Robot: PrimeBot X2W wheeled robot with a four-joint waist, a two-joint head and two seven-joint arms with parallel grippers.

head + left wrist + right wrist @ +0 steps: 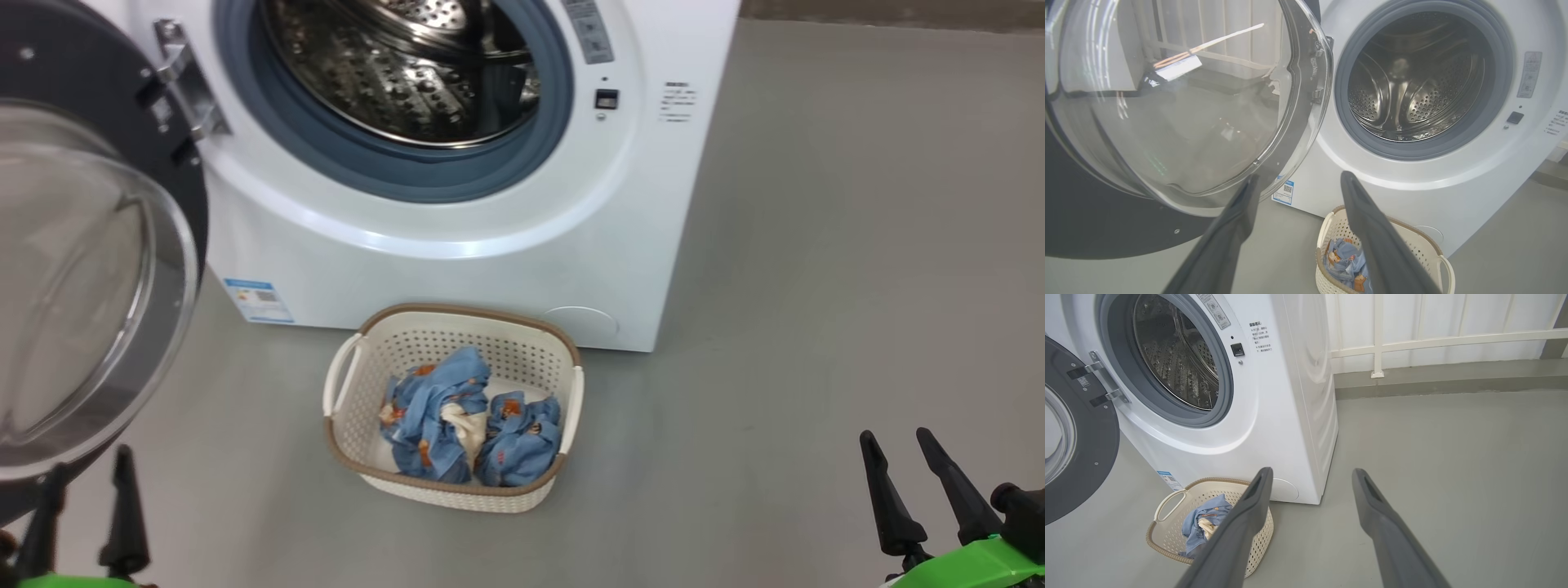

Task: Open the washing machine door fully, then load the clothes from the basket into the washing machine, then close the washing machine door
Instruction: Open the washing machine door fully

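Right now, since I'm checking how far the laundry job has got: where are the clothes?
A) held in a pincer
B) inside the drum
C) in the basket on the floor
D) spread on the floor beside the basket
C: the blue clothes lie bunched inside the basket, which stands on the floor just in front of the washing machine.
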